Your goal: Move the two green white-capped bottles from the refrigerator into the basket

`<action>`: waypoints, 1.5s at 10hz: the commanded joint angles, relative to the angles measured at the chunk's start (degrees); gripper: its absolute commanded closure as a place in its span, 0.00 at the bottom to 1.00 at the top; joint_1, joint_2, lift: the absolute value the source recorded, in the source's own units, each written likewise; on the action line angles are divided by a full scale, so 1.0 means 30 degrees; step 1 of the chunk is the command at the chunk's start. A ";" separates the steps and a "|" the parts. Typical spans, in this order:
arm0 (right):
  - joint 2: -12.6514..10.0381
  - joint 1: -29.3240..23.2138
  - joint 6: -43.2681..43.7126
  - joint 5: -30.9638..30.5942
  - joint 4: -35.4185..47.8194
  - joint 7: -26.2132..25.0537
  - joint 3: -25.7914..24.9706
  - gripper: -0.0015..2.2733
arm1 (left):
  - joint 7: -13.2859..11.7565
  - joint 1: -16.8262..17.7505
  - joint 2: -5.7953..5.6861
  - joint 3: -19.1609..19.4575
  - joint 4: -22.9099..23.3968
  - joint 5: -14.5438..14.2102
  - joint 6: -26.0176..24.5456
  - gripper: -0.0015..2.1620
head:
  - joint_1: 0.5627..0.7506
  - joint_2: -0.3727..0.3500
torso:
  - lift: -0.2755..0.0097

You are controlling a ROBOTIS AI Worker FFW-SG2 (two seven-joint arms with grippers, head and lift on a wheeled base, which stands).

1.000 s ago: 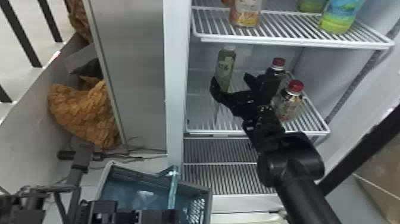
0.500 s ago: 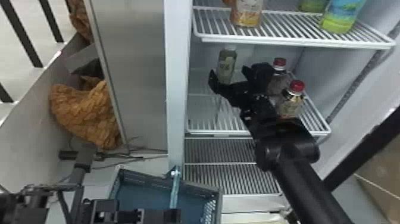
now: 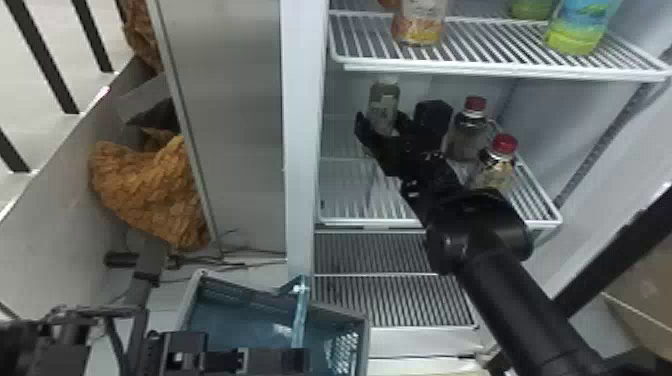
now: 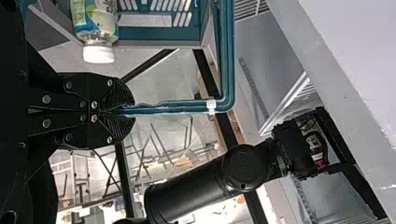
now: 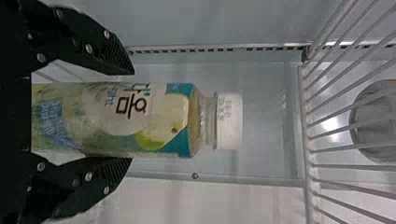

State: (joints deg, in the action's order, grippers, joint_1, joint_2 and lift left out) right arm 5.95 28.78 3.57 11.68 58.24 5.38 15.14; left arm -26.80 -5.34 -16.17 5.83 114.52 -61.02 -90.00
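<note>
Standing upright on the lower white wire shelf (image 3: 350, 221) of the refrigerator, a green bottle with a white cap and a pale, blue-edged label (image 5: 159, 119) is between the fingers of the right gripper (image 3: 390, 122). That claw is wide: in its wrist view a gap shows between one finger (image 5: 114, 53) and the bottle; whether the other finger touches, I cannot tell.

Near and to the left, the left gripper (image 3: 300, 357) is narrow, its fingertips closed on the slim blue handle (image 4: 163, 106) of a blue-grey plastic basket (image 3: 364, 340). Another green white-capped bottle (image 4: 95, 28) with a blue and green label lies in the basket.

To the right of the right gripper's fingers, two dark bottles with red caps stand on the lower shelf, one farther (image 3: 467, 135), one nearer (image 3: 495, 167). The white wire shelf above (image 3: 475, 70) carries an orange-and-white bottle (image 3: 419, 22) on the left and a blue-and-green one (image 3: 582, 30) on the right. Well to the left of the refrigerator is a crumpled brown quilted cloth (image 3: 150, 185).
</note>
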 commanded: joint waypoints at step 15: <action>0.0419 -0.4389 0.0263 -0.0238 0.5828 0.0904 -0.1125 0.42 | -0.0003 -0.0186 -0.0089 0.0000 0.0005 -0.0074 -0.0011 0.55 | 0.70 0.39 | 0.04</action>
State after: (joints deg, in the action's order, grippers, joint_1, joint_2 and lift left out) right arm 7.10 16.32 4.47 11.18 74.97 8.05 12.10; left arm -26.80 -5.89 -16.44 5.82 114.41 -61.24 -90.00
